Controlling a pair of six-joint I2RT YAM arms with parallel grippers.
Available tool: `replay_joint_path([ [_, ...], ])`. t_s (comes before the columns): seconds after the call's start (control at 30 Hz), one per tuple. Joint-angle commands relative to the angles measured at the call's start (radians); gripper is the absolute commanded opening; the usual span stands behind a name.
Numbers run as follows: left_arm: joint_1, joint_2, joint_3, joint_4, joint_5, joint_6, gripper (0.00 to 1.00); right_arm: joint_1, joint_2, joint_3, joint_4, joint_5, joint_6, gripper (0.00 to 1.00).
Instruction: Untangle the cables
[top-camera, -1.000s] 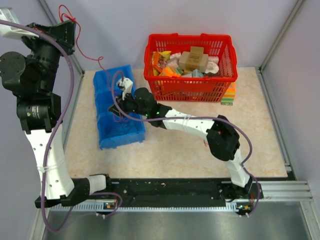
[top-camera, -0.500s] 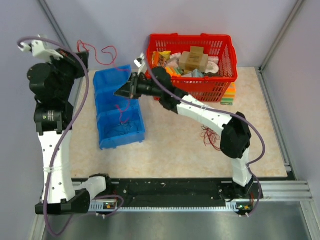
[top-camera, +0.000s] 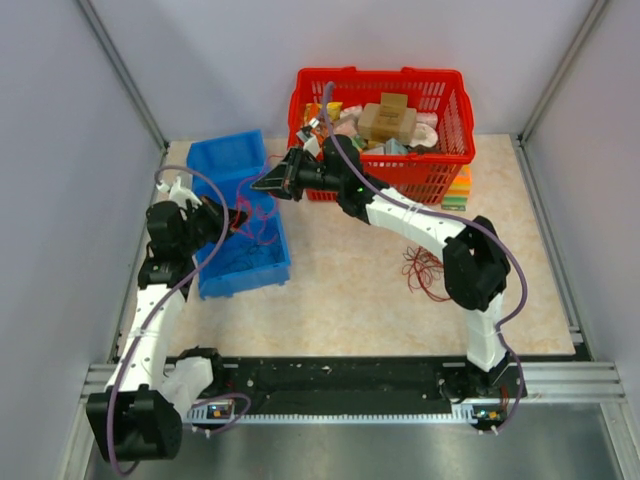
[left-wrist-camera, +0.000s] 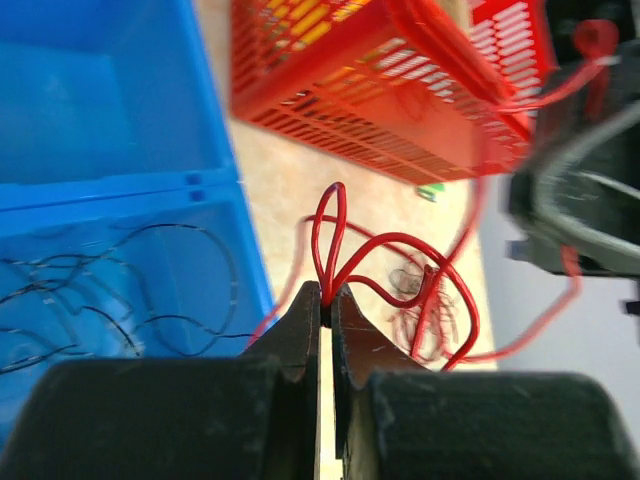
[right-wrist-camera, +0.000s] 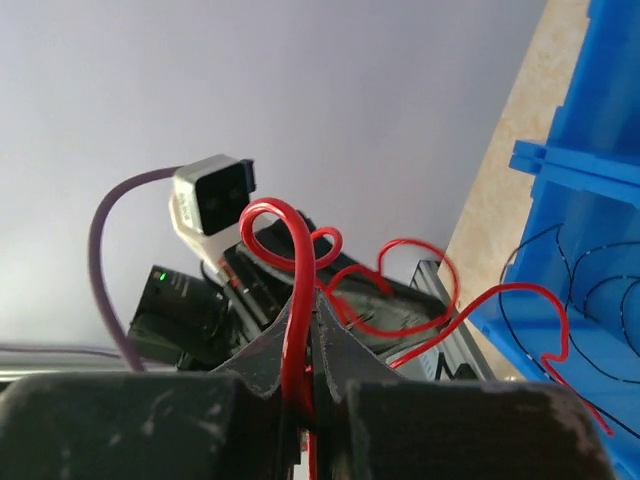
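A thin red cable (top-camera: 254, 212) hangs in loose loops between my two grippers, over the blue bin (top-camera: 228, 160). My left gripper (top-camera: 228, 218) is well above the bin's middle, shut on a loop of this cable (left-wrist-camera: 330, 225). My right gripper (top-camera: 268, 183) hovers over the bin's right edge, shut on the same cable (right-wrist-camera: 300, 290). A second loopy bundle of red and dark-red wires (top-camera: 424, 271) lies on the table under my right forearm. It shows blurred in the left wrist view (left-wrist-camera: 418, 312).
The blue bin (left-wrist-camera: 90, 120) holds thin black wires (left-wrist-camera: 150, 300). A red basket (top-camera: 380, 172) full of packets stands at the back, with a small coloured stack (top-camera: 458, 190) beside it. Grey walls close the left, right and back sides.
My left arm has swung down from high at the back left to above the bin's middle. My right gripper has shifted slightly right. The red cable now hangs slack between them.
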Motion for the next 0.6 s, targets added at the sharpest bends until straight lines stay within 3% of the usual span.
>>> replay_joint_path([
  [0.0, -0.010, -0.026, 0.013, 0.226, 0.201, -0.074, 0.06, -0.007, -0.081, 0.003, 0.007, 0.031, 0.031, 0.00],
  [0.4, -0.038, -0.005, -0.012, 0.264, 0.306, -0.134, 0.48, -0.006, -0.056, -0.011, 0.059, 0.048, 0.058, 0.00],
  [0.57, -0.045, 0.014, -0.015, 0.284, 0.323, -0.145, 0.50, -0.008, -0.056, -0.008, 0.068, 0.050, 0.052, 0.00],
])
